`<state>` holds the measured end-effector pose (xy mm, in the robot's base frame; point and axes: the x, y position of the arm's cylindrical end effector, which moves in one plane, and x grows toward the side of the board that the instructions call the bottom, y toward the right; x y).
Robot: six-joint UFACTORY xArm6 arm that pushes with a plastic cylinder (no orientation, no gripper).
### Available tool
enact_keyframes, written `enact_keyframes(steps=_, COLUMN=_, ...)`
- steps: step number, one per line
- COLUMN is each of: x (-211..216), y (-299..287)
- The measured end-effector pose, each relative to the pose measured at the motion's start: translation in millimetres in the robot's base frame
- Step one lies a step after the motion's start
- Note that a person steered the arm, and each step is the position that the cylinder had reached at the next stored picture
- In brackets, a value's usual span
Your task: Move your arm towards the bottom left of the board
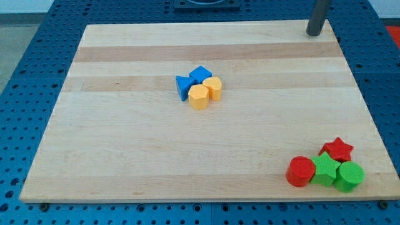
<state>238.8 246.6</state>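
**Diagonal run risks clipping the centre cluster**

My tip point(314, 33) sits at the view's top right corner of the board point(125, 156), bare and touching no block; it is a plain rod, so it holds nothing. My goal, the board's bottom left corner, lies diagonally opposite and is free of blocks.

The straight line there passes close to the central cluster: a blue cube point(200, 75), a blue triangular block point(184, 86), a yellow hexagonal block point(199, 97) and a yellow heart-shaped block, all touching. Since I slide at table height, a slightly high path would scatter them.

The red cylinder point(300, 171), red star point(337, 149), green star point(324, 169) and green cylinder point(349, 176) lie well off that line.
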Motion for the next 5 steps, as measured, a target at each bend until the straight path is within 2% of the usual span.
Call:
enact_keyframes(steps=1, x=9, y=0)
enact_keyframes(steps=2, x=38, y=1)
enact_keyframes(steps=3, x=97, y=-9)
enact_keyframes(steps=4, x=110, y=-9)
enact_keyframes(steps=5, x=142, y=27)
